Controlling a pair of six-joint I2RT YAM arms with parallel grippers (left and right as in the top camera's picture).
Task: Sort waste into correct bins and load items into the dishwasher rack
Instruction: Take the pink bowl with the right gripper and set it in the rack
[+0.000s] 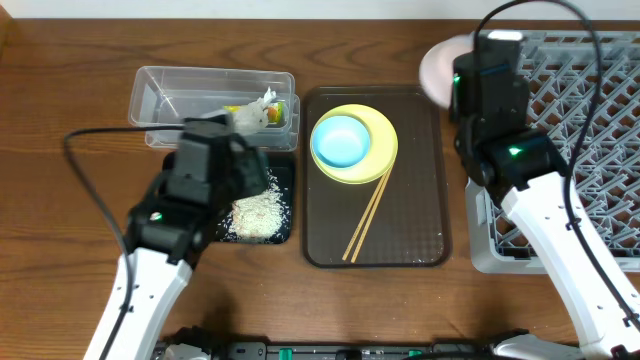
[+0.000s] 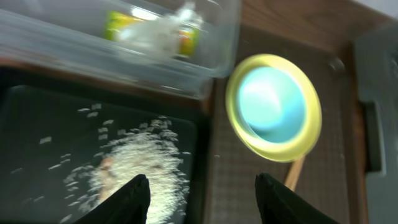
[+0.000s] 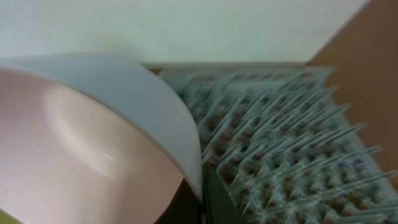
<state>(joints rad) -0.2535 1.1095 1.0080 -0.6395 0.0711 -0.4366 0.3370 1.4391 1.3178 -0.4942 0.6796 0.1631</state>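
My right gripper is shut on the rim of the pale pinkish-white bowl, held in the air by the grey dishwasher rack's left edge; the bowl also shows in the overhead view. My left gripper is open and empty above the black tray, which holds the rice heap. The clear tub holds the tissue and the green-and-yellow wrapper. The light blue bowl sits on the yellow plate. The chopsticks lie beside them. The white cup is out of view.
The plate, blue bowl and chopsticks rest on a dark brown serving tray in the middle of the wooden table. The rack stands at the right edge, the two bins to the left of the serving tray.
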